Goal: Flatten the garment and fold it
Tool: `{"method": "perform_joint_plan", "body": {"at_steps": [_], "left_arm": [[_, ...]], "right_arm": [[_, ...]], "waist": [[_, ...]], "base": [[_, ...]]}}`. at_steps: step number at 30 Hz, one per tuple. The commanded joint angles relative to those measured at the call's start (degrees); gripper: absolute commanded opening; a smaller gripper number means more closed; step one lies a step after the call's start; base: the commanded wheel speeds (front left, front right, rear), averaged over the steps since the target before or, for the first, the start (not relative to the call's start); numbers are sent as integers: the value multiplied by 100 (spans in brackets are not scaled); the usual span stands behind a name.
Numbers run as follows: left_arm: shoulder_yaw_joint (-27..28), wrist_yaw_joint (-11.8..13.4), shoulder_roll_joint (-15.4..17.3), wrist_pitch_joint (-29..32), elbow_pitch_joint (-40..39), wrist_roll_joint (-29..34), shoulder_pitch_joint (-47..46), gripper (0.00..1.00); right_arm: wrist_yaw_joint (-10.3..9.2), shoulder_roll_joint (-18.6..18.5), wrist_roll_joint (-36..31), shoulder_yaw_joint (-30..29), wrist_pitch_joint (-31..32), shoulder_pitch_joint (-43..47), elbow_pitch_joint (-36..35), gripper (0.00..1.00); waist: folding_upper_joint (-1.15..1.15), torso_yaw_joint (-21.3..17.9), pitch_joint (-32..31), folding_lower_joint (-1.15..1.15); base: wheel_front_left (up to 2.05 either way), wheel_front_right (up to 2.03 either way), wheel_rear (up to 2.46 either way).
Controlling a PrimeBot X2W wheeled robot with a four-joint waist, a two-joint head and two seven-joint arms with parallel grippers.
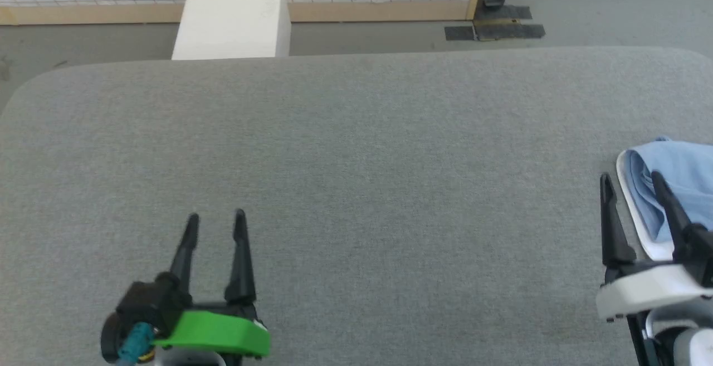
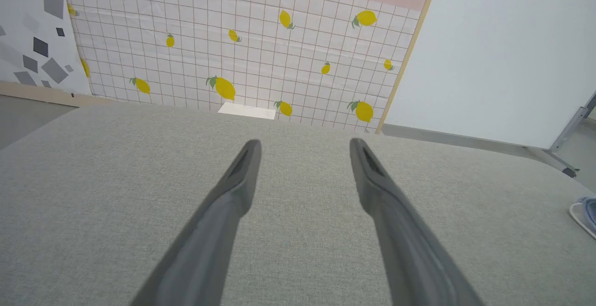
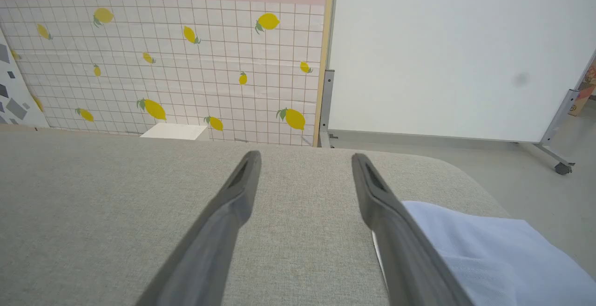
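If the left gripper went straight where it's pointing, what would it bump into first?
The way looks free: the left gripper points across the grey table. Past its far edge the white box stands roughly in line, though depth is unclear.

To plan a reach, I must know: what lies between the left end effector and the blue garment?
In the head view, bare grey surface runs from the left end effector to the right end effector, which stands at the edge of the garment.
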Motion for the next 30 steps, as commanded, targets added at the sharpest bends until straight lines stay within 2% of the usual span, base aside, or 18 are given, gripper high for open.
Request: {"method": "perform_joint_plan", "body": {"at_steps": [1,9,17,18,30], "left_arm": [[-27,-78,-41,-39,82,40,122,100],[83,-236,-237,-42,310,79,223,100],[193,-407,-279,-43,481,210,307,100],[175,-375,-245,-14,479,142,208,0],[259,-443,-305,72,506,281,179,0]], "right_arm": [[-10,39,-70,-41,-114,144,65,100],[-10,68,238,-110,-406,440,371,100],[-10,69,293,-124,-467,474,513,100],[0,59,271,-119,-424,398,502,0],[-1,60,247,-57,-369,382,503,0]], "waist": [[0,93,-81,1],[0,175,-118,1],[0,194,-156,1],[0,194,-156,1],[0,189,-188,1]], "base": [[0,0,0],[0,0,0],[0,0,0],[0,0,0],[0,0,0]]}}
